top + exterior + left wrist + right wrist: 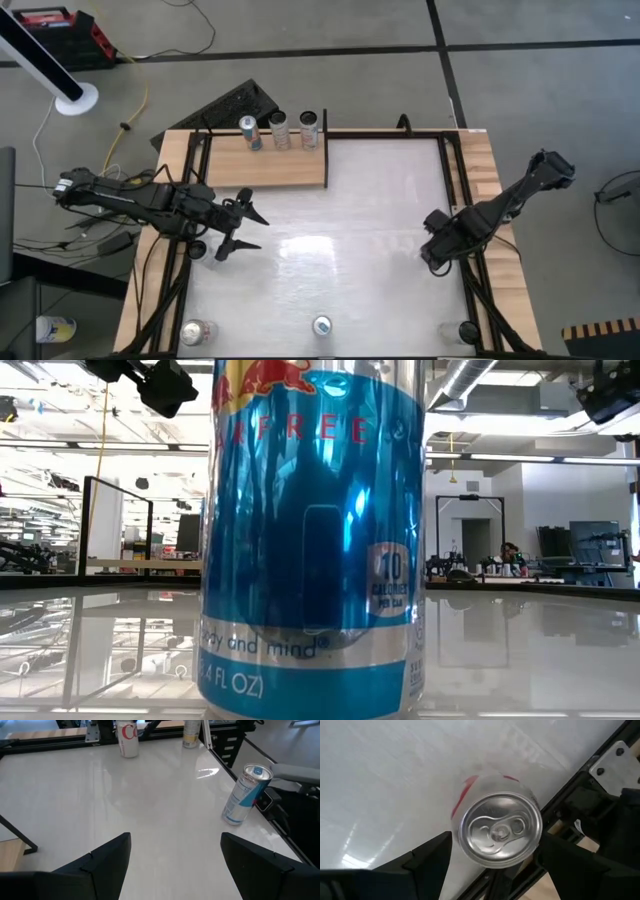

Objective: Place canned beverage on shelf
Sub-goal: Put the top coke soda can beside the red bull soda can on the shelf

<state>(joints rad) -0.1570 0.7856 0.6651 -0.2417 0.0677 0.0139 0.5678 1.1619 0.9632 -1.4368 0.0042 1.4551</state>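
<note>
The pale wooden shelf (265,165) lies at the table's far left and bears three upright cans (280,130). A white and red can (500,830) stands upright on the table near the right edge; it also shows in the left wrist view (127,740). My right gripper (495,855) is open above it, pointing down, with one finger on either side of the can's top; the high view (435,250) hides the can under the gripper. My left gripper (243,225) is open and empty above the table's left part, just near of the shelf.
A blue can (322,325) stands at the near edge's middle and fills the low view (310,540). Two more cans stand at the near left (197,332) and near right (455,330). Black frame rails (460,200) run along the table's sides.
</note>
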